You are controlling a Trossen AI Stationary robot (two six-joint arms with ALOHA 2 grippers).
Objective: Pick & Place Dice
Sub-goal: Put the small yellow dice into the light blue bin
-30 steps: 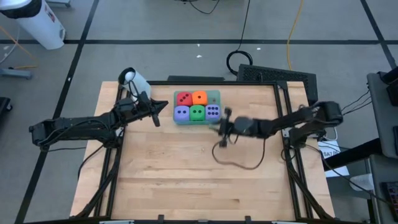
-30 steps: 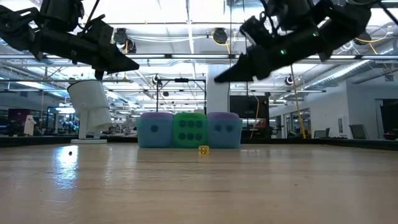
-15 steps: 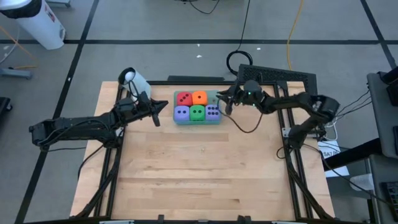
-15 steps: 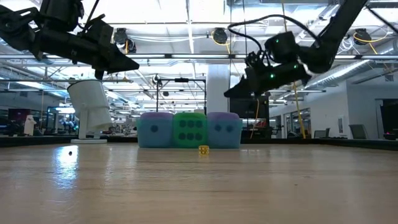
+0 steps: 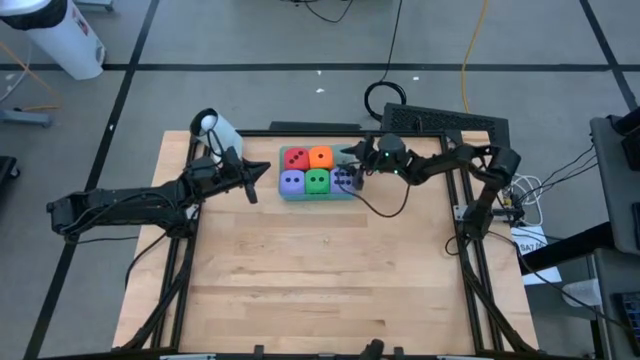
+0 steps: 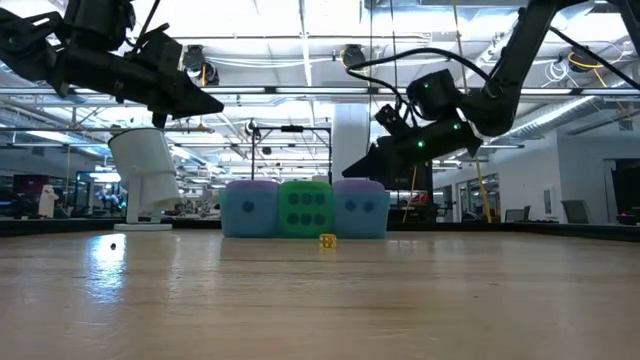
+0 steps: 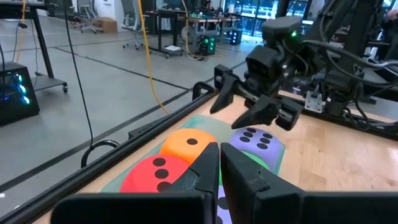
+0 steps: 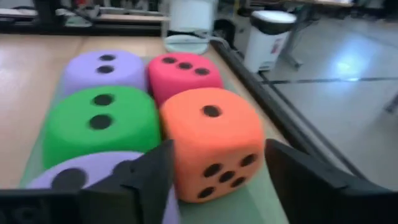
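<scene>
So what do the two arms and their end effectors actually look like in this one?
Both arms are black, slim and jointed. The right end effector has two angular black fingers and a boxy wrist block with small green lights; a thin black cable loops from it back to the arm. The left end effector tapers to two dark, wedge-shaped fingers.

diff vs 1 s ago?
The right gripper swung from mid-table to the back, beside the tray, and opened its jaws above the six-pip purple die; nothing taken hold of. The left gripper stayed shut, hovering left of the tray. All five dice stayed put.
</scene>
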